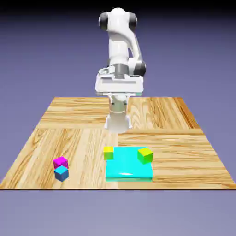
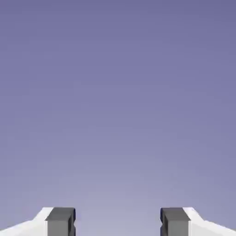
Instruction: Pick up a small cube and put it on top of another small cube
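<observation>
- At the exterior view's left, the blue cube (image 1: 61, 174) sat just in front of the magenta cube (image 1: 61, 162); descending jaws could have knocked one into the other.
- Near the middle, the jaws (image 2: 118, 222) were spread with nothing between them, facing only backdrop; a poorly judged swing down might have clipped the yellow cube (image 1: 108, 153) beside the cyan slab (image 1: 129, 175).
</observation>
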You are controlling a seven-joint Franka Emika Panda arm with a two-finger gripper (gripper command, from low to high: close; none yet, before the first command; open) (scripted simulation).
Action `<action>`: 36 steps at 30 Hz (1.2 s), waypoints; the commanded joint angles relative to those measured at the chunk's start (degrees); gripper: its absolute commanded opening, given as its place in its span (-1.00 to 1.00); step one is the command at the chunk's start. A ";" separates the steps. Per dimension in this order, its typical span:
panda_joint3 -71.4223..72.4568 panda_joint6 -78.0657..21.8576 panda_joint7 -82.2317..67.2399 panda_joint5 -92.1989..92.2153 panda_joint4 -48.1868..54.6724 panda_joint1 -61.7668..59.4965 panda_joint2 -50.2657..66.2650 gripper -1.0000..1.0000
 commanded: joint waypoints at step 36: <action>-41.38 -39.38 -53.96 -11.64 42.08 22.39 70.95 0.00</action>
